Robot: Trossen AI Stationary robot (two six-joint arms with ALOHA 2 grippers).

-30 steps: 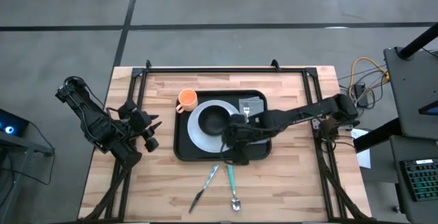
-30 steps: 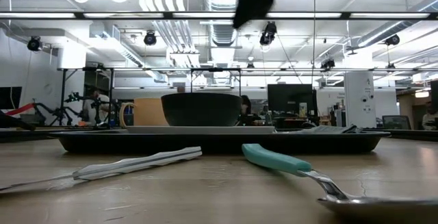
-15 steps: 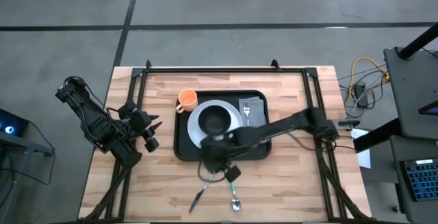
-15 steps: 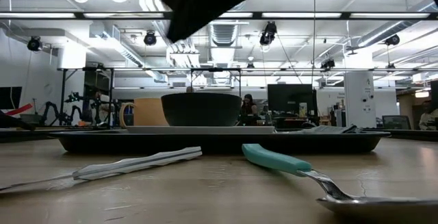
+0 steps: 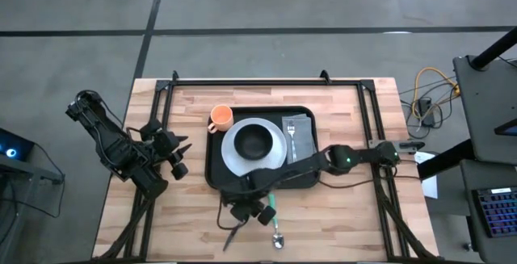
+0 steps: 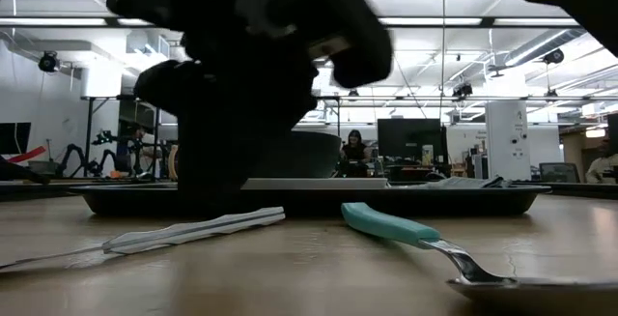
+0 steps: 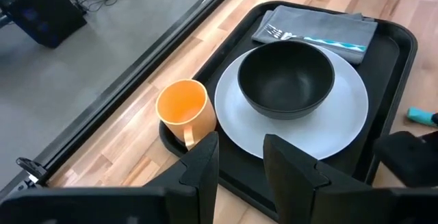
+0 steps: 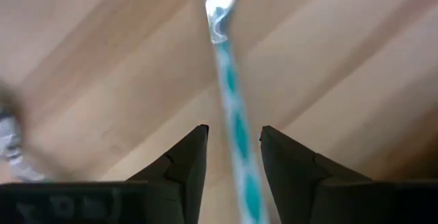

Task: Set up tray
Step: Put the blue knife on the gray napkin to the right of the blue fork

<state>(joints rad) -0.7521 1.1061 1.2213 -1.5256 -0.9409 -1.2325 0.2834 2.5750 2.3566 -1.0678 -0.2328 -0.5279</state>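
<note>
Tray (image 5: pixel 213 167): sits mid-bench, long side across, nearer the far edge than the near one. Already carries a white plate (image 5: pixel 230 149) with a dark bowl (image 5: pixel 254 141) on it, an orange cup (image 5: pixel 220 117) at its far left corner, and a grey napkin (image 5: pixel 301 124) with a fork (image 5: pixel 291 131) laid on top at the right.

Right gripper (image 8: pixel 233 162): low over the bare bench (image 5: pixel 347 215) just in front of the tray's near rim. Fingers apart, one either side of the knife (image 8: pixel 229 87), with its patterned handle running up the gap between them. Clear wood shows on both sides of the handle, so nothing is gripped yet. The straddle looks like a lineup for a pinch across the handle's narrow width, the only way a flat piece lying on wood can be taken.

Spoon (image 6: pixel 415 231): teal handle, lies just beside the knife on the bench, but outside the fingers, so closing on the knife would not touch it.

Likely reading: knife and spoon are the pieces not yet on the tray. Open space is left along the tray's near edge and by the napkin.

Left gripper (image 7: pixel 239 162): waits near the bench's left edge, well apart from the tray. Fingers part open and empty, pointed toward the cup and plate, clear of the right arm's reach.
</note>
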